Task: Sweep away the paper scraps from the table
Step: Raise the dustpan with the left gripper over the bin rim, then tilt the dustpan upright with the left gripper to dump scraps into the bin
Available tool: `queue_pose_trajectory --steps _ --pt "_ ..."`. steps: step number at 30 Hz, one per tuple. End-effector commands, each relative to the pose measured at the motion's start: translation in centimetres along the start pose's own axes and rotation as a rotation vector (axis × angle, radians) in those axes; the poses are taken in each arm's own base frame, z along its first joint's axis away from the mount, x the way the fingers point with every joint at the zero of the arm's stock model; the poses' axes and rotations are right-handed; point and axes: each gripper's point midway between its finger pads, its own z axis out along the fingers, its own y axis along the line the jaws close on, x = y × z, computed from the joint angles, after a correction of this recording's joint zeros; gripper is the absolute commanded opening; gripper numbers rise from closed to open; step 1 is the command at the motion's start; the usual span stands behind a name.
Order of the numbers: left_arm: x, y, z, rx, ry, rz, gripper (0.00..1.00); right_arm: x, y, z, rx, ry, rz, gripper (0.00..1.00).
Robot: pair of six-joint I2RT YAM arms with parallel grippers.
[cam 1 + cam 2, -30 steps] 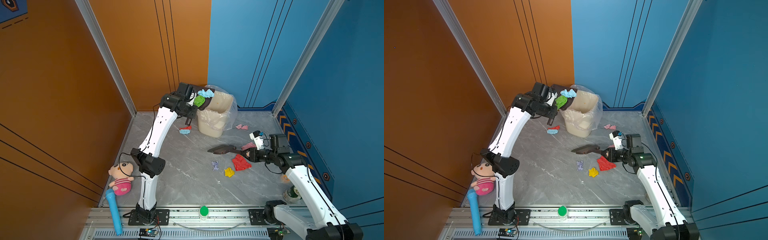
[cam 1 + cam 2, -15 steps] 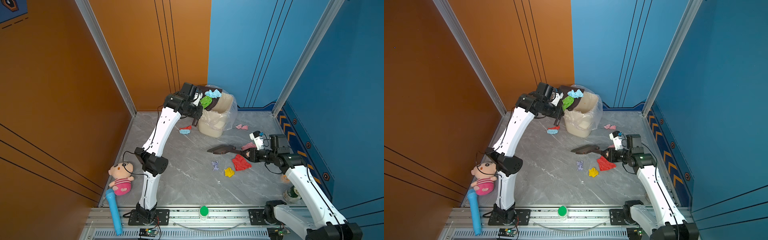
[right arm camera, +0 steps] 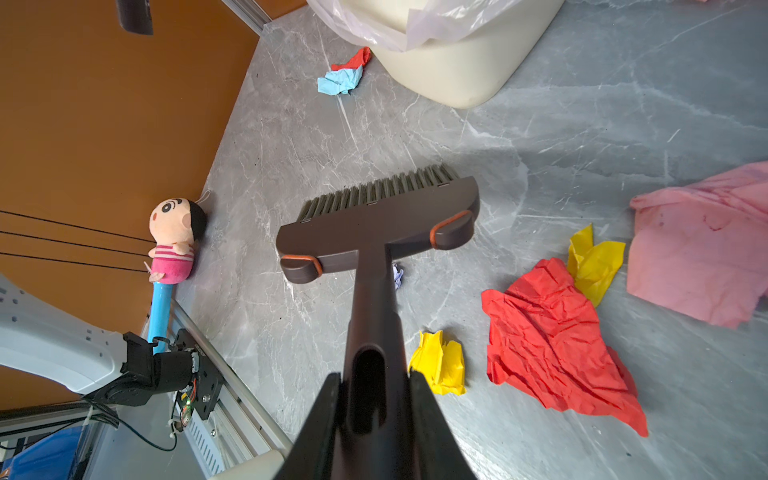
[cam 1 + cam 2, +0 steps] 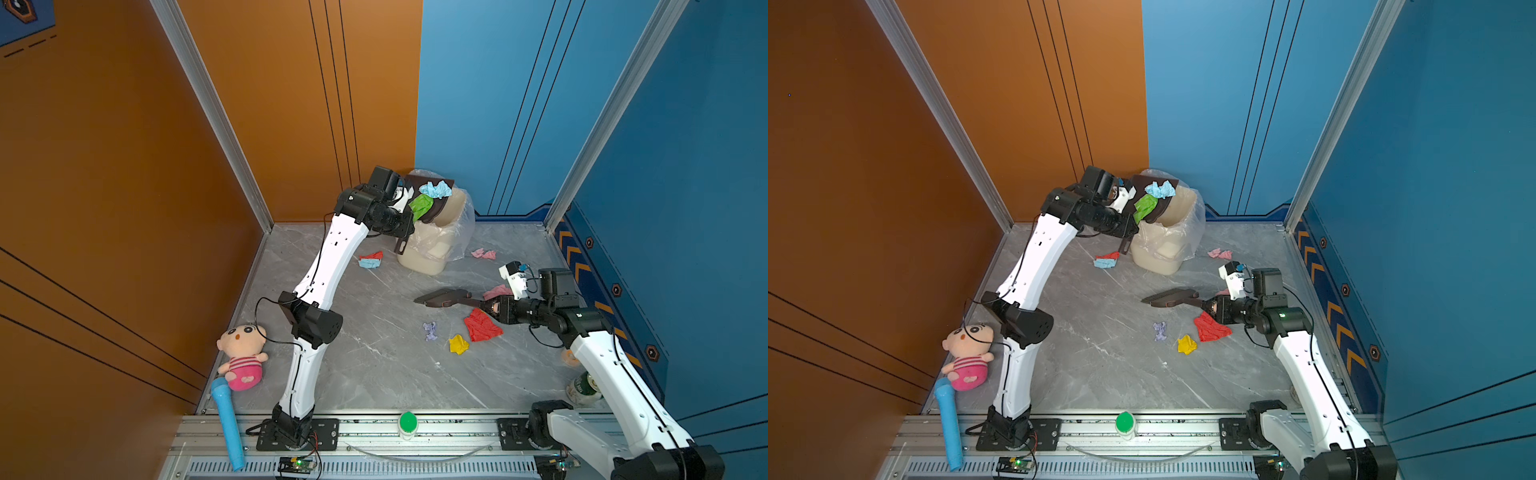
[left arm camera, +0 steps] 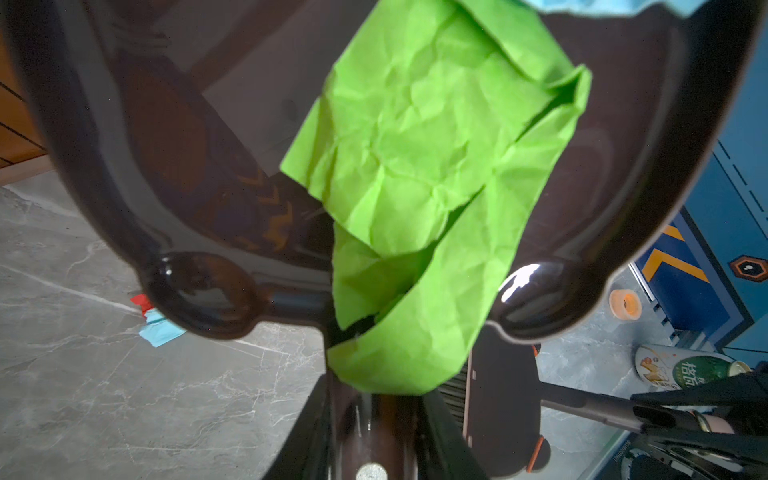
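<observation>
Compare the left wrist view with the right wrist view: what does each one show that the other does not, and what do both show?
Only the left wrist view: the dustpan seen from close, with a green scrap lying in it, plus a can and an orange roll.

Only the right wrist view: the doll, the bin, and the large red scrap, yellow scraps and pink scrap on the table.

Both: the brush, the marble table, and the red-and-blue scrap pair.
</observation>
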Motion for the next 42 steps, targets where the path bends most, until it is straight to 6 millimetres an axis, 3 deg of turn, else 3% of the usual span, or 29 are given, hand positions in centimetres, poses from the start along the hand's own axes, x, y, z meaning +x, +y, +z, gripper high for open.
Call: queue_pose_trajectory --steps 1,25,42 --pt "-0.2 -1.2 -0.3 0.052 -0.004 -0.006 0.0 -0.4 0.3 0.1 -0.034 -0.019 0.0 0.0" --pt "-0.8 -3.2 0.6 0.197 0.0 -0.061 0.0 -0.5 0.5 0.3 -0.053 -0.016 0.0 0.0" --pt "-2.9 -6.8 0.7 0.454 -0.041 -0.113 0.0 -0.4 0.3 0.5 -0.055 -0.013 0.003 0.0"
